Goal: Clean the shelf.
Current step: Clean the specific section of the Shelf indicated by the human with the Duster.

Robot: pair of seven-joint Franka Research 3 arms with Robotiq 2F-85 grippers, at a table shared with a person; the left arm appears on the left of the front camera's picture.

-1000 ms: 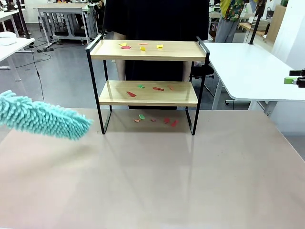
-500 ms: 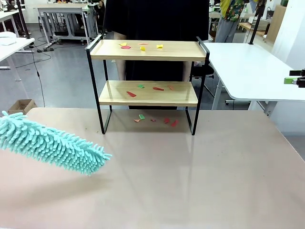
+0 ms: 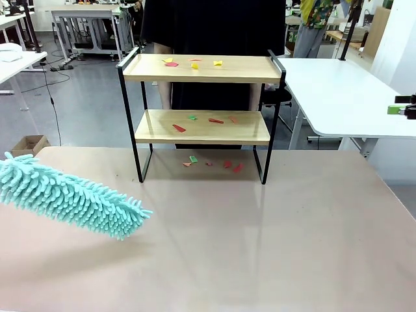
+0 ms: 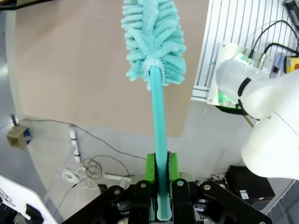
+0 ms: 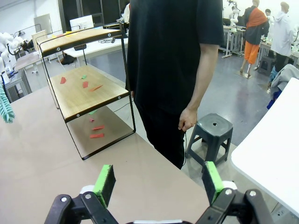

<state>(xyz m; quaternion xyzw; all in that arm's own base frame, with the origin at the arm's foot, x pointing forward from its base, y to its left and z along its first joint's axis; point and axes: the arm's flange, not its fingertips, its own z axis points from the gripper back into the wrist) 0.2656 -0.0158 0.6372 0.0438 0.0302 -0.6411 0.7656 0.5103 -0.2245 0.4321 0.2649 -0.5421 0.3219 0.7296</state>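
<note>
item: shelf [image 3: 247, 70]. two light wooden boards in a thin black frame, upright at the far middle of the table [image 3: 273, 247], with a person in black [image 5: 173, 70] standing close behind it.

item: paper scraps, three lots. yellow and red bits on the top board [image 3: 194, 64]; red, orange and green bits on the lower board [image 3: 208, 120]; more red and green bits on the tabletop under the frame [image 3: 214, 162].

item: duster [image 3: 71, 198]. teal and fluffy, hanging low over the near left of the table, tip angled toward the shelf but well apart from it.

item: left gripper [image 4: 161, 163]. green pads pressed onto the duster's thin teal handle, pinching it near its end.

item: right gripper [image 5: 159, 181]. fingers spread wide, nothing between them, held off to the right of the shelf.

condition of work: as i judged it, barely started. the tool was in hand, yet no board looked swept and every lot of scraps lay in place. left to do: bring the duster up to the shelf and brush both boards clear, and probably the patch beneath.
</note>
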